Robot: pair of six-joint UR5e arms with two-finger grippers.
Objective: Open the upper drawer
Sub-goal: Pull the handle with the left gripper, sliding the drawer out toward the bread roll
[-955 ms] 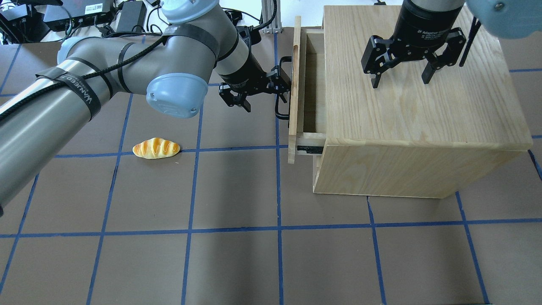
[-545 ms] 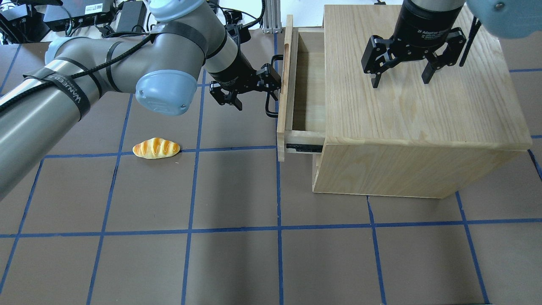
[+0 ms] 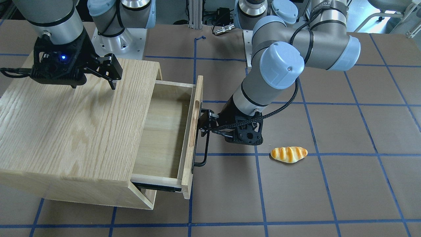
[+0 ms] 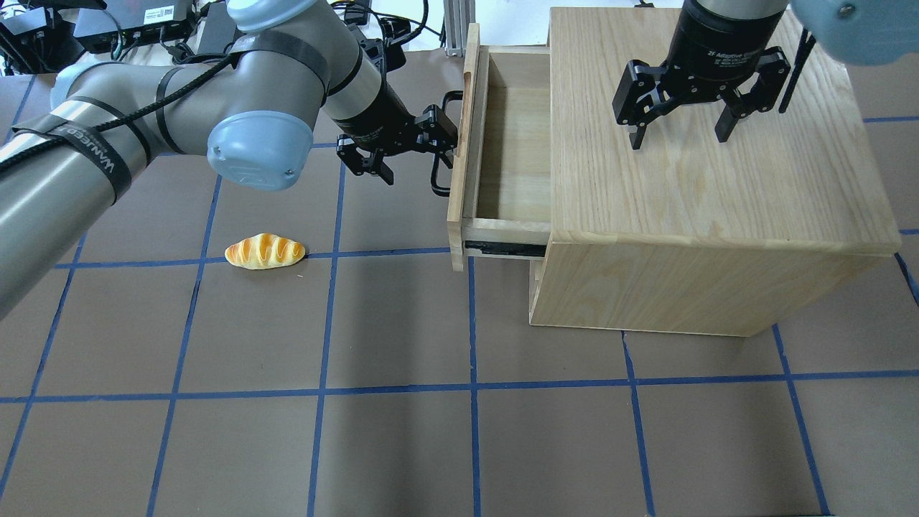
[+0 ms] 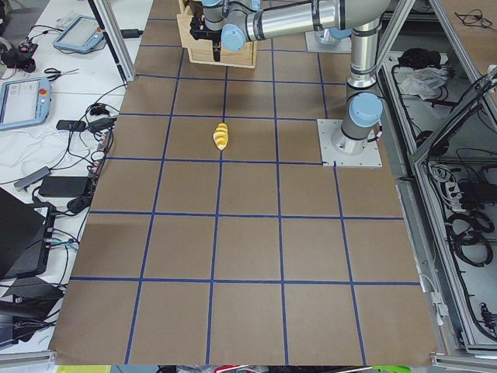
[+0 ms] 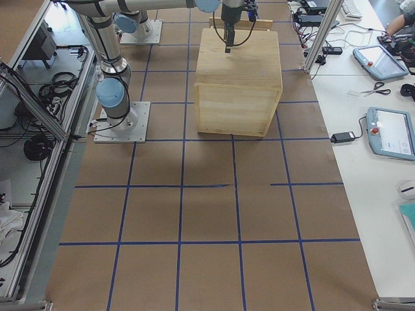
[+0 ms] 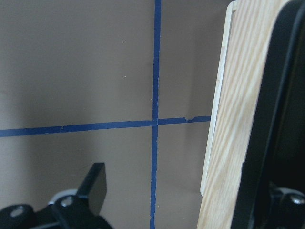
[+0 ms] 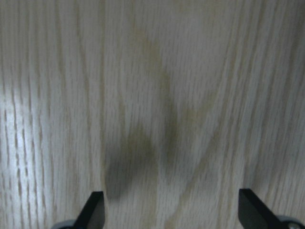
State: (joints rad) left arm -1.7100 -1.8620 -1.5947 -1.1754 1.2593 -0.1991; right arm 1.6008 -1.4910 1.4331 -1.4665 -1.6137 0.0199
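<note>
Overhead exterior showed one grained oak cabinet (image 4: 703, 179), one shallow pale-wood upper drawer (image 4: 513, 136) with one black metal bar handle (image 4: 436, 179), one glazed bread roll (image 4: 264, 251) and two grippers. The drawer stood farther out than half a second earlier. The left gripper (image 4: 413, 154), fingers apart, seemingly hooked the handle at the drawer front. The right gripper (image 4: 678, 140) hung spread above the cabinet top.

table (image 4: 402, 445): brown top, blue tape grid all over | oak cabinet (image 4: 703, 287) sits flat on the robot's right half | 1 little striped bread roll (image 4: 264, 251) on the left half, touching a tape line, well apart from the cabinet | left arm's base plate (image 5: 369, 155) and right arm's base plate (image 6: 139, 133) at the robot's edge
</note>
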